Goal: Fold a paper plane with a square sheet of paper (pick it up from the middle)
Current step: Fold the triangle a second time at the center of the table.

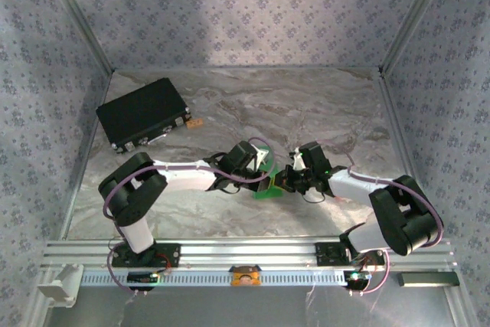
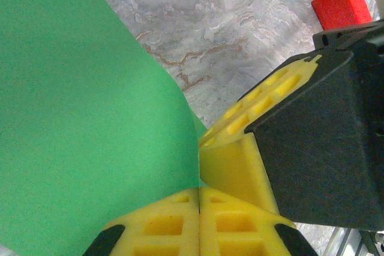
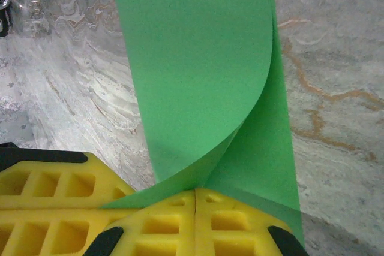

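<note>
1. The paper [image 1: 268,189] is curling over itself, right of the case [image 1: 143,112] and nearer the arm bases.
2. The left gripper [image 2: 199,190] is pinching the paper's edge, jaws closed.
3. The right gripper [image 3: 196,191] is clamping the curled fold, just beside the left gripper.

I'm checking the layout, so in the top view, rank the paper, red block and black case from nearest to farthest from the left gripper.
1. The paper, pinched in the left gripper, mid-table.
2. The red block, to the right, by the right arm.
3. The black case, far-left corner.
</note>
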Controlling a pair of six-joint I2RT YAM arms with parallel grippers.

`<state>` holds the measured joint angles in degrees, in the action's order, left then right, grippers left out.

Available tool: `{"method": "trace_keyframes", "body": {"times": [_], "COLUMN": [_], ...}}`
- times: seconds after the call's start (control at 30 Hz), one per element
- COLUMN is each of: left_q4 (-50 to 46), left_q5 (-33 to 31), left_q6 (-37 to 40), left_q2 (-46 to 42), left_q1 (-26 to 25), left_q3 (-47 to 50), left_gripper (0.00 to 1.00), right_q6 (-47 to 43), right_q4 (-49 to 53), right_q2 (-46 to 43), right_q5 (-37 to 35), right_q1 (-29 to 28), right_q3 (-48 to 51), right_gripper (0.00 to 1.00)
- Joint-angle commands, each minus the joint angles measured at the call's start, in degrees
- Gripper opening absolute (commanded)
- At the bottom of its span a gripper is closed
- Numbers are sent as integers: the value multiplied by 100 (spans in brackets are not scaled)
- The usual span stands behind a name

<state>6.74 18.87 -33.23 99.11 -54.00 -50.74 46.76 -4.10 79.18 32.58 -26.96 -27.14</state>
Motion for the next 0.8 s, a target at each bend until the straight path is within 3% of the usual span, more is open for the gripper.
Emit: {"method": "trace_keyframes", "body": {"times": [0.0, 0.43, 0.77], "left_q4": [169, 140, 79], "left_q5": [158, 159, 364], "left_q6": [63, 59, 150], "left_q2": [12, -93, -10], "left_q1": [46, 56, 349], "left_q3": [-89, -76, -28], "left_gripper": [4, 0, 0], "right_q6": [40, 159, -269], "right_q4": [94, -48, 616], "right_q2": [63, 339, 538], "right_q5": [-27, -322, -639], "right_q1": [30, 57, 99], "right_q3": [59, 86, 3], "right_gripper": [2, 1, 0]}}
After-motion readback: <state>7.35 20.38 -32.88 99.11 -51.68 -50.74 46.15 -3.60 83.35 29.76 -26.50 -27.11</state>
